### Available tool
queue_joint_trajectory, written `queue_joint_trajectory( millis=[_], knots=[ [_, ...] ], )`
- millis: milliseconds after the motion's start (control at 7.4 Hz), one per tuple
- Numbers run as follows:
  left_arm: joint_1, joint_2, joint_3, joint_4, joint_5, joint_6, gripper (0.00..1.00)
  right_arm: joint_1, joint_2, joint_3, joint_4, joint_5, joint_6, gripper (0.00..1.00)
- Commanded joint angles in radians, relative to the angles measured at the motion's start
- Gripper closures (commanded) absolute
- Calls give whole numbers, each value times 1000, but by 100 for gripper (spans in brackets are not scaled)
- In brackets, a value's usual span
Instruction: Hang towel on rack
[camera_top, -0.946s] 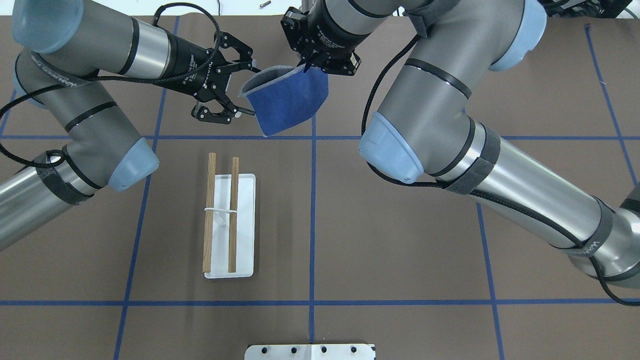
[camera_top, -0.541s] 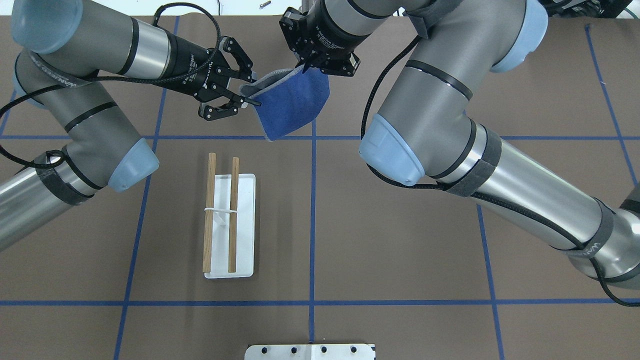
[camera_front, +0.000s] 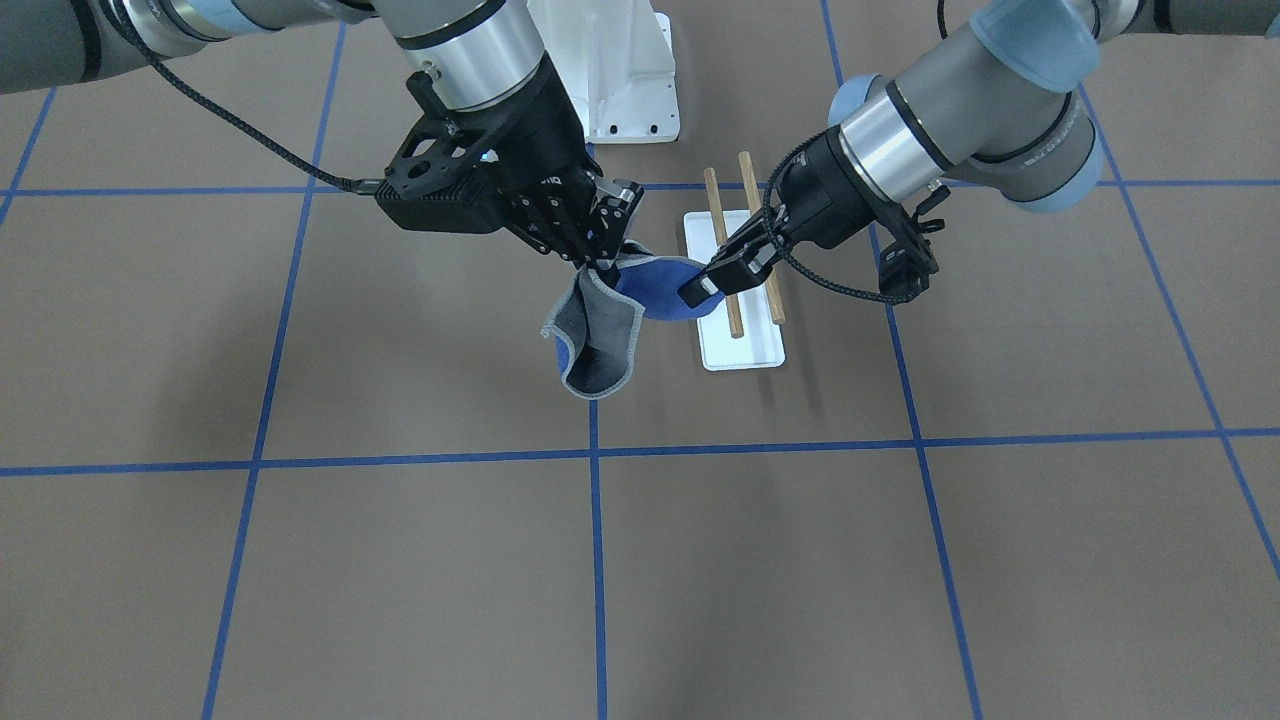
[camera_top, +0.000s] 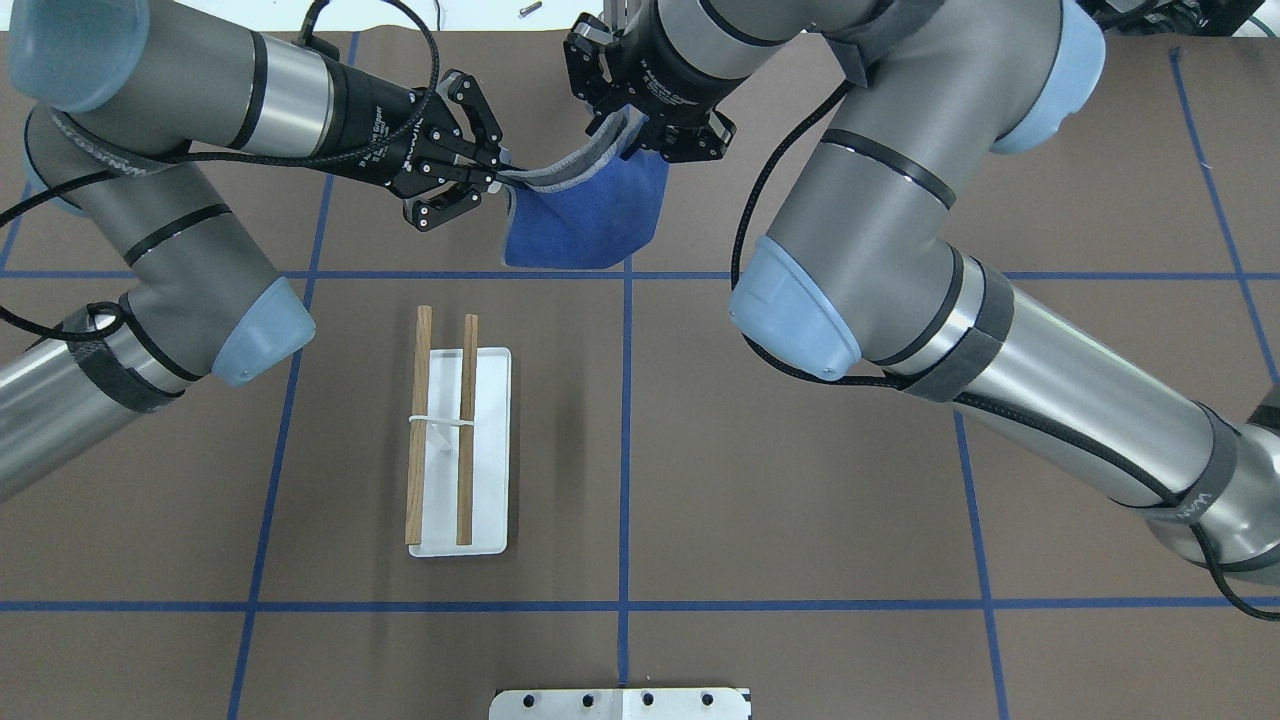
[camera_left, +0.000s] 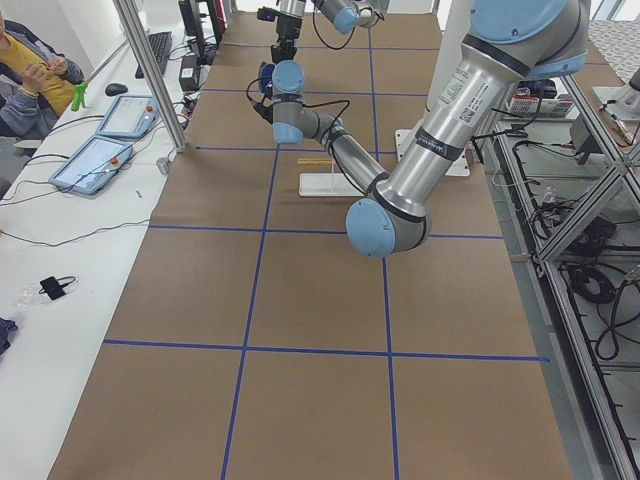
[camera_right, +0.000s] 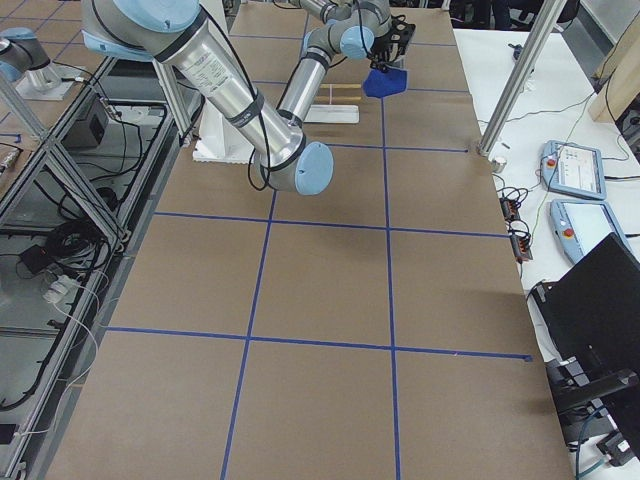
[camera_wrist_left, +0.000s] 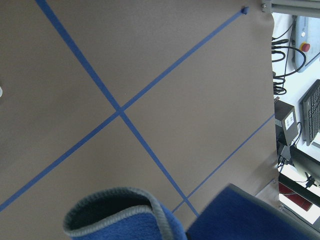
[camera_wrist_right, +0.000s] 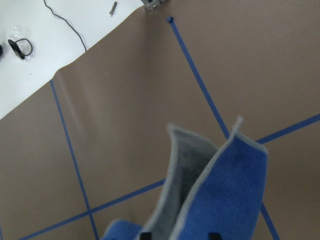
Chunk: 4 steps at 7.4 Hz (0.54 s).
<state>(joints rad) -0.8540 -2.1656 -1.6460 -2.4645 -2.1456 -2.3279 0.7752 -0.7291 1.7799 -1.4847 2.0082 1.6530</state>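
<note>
The left gripper holds the towel (camera_top: 590, 215) aloft near the far edge of the bench (camera_top: 800, 500), clamped on its upper hem, with the right gripper opening to let go; you appear mid-hand-over, and next must carry it over the rack (camera_top: 467, 450), left of centre.

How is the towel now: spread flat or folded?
Folded, not spread. The towel hangs doubled in the air between the left gripper and right gripper, blue face out, grey inside.
</note>
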Motion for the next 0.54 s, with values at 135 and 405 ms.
queue_joint_trajectory(
  millis=[135,405],
  knots=[
    [0,4,-55,-2,122,76,100,-1,-85,52,47,-2,-1,0],
    [1,30,-101,-40,121,439,100,-1,-90,53,49,-2,-2,0]
  ],
)
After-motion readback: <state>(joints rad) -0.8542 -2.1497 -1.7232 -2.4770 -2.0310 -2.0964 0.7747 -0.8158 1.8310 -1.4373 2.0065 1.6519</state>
